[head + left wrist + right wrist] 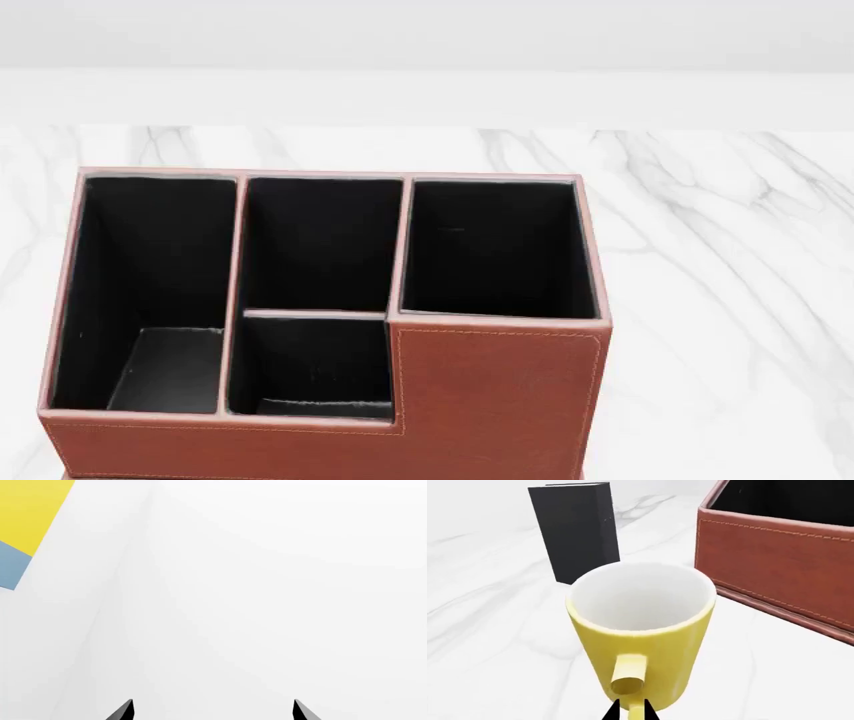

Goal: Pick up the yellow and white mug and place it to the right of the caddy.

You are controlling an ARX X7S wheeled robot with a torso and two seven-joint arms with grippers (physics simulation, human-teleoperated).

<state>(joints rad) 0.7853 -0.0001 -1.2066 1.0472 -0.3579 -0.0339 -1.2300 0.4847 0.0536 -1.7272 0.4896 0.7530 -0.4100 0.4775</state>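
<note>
Right up against the right wrist camera sat the small yellow cylindrical mug with white interior (640, 630), upright, its loop handle turned toward the lens. Largest thing was the white marble worktop (721, 250), then the reddish-brown leather-look caddy with four black-lined compartments (501, 395), filling the head view; the mug did not show there. By the right wrist view, mug stood on the worktop just beside the caddy (774, 565), apart from it. A flat black book (574, 530) stood upright behind the mug. Right gripper (629, 713): fingers closed tight at the handle, pinching it by the look of it, likely chosen because the handle faced the arm. Left gripper (213, 711): fingers spread wide, nothing between them, facing blank white with a yellow and blue panel (27, 525) in view, probably parked clear.
</note>
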